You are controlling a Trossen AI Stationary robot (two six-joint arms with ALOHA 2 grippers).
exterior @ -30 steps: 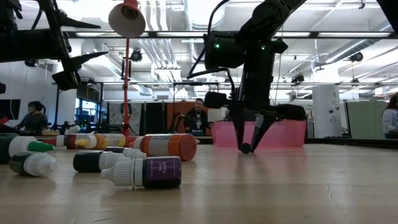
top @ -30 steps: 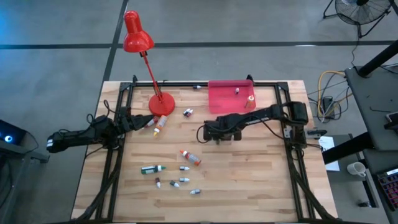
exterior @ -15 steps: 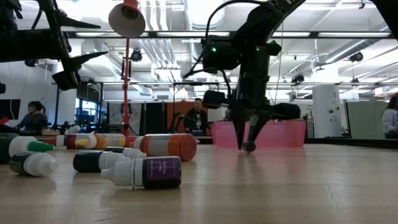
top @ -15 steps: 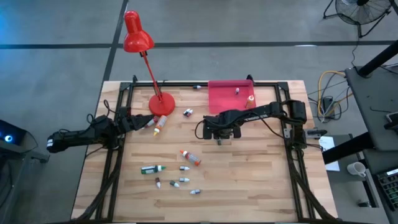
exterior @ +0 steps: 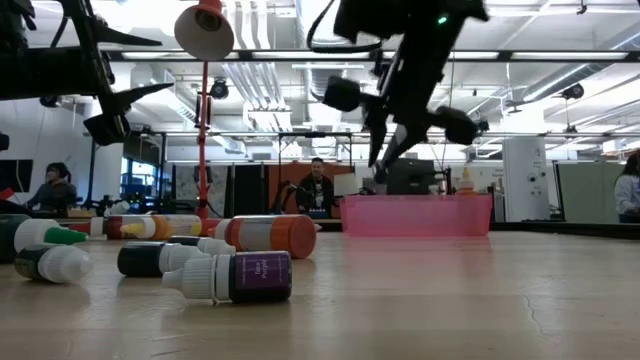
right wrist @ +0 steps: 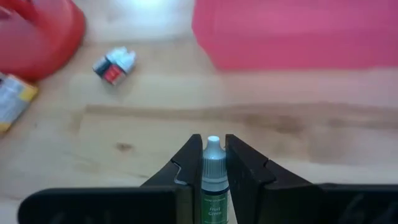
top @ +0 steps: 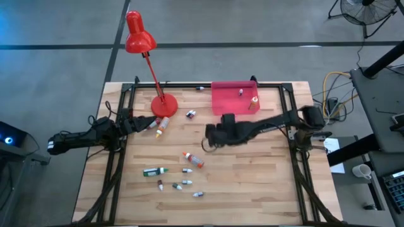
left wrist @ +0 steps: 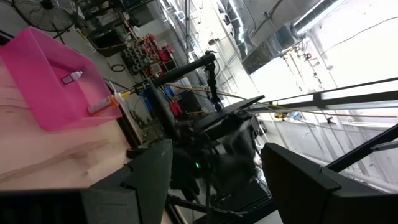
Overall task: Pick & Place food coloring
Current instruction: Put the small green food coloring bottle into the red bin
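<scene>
my right pincer [right wrist: 212, 163] is clamped on a small dropper bottle [right wrist: 212, 180] with a pale pointed cap and a green label, and i hold it lifted off the table [top: 252, 170], over the middle of the top and on the near side of the pink tray [top: 233, 101]. the tray sits at the far edge of the table, toward the right corner, and already carries two bottles.

my left pincer [top: 146, 124] waits with its fingers apart near the left edge, beside the red lamp [top: 163, 105] base.

the rest of the food coloring [top: 192, 159] lies loose on the wood: a cluster toward the near edge, two little bottles close to the lamp base, and an orange one next to it.

i judge this bottle to be light, stiff plastic with a smooth round body, so it could twist or slide out between flat fingers. i have it by the cap, which looks like a fair hold: the body stays free. squeezing harder seems unwise, since a thin wall may give and a drop could leak.
</scene>
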